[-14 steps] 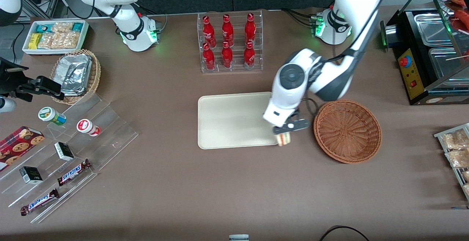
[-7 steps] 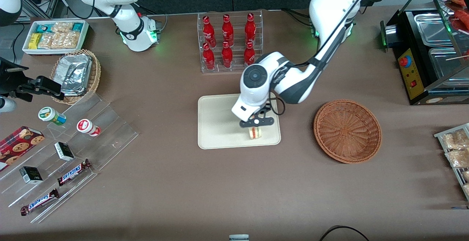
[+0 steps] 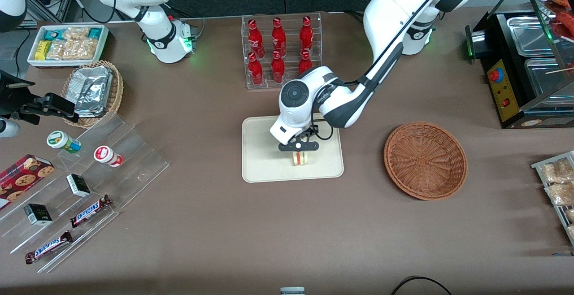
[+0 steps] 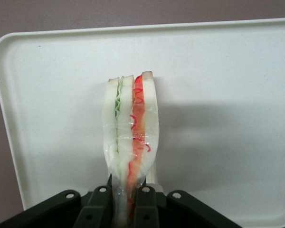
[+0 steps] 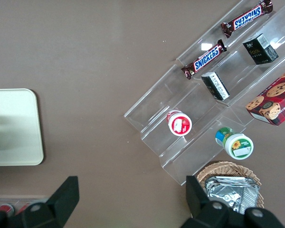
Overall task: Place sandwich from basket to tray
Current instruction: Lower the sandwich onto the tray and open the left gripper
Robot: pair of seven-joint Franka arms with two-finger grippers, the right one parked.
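Two fingers [image 4: 145, 206] pinch sandwich [image 4: 131, 137] above tray [image 3: 260, 160].

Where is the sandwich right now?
The sandwich hangs over the tray, pinched in the gripper; the basket sits beside the tray.

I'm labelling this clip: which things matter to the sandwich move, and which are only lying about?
In the job:
sandwich, pinched in the gripper above the tray
tray
basket, holding nothing

Lying about:
cola bottles in a clear rack
Snickers bars
cookie box
foil packets in a tan basket
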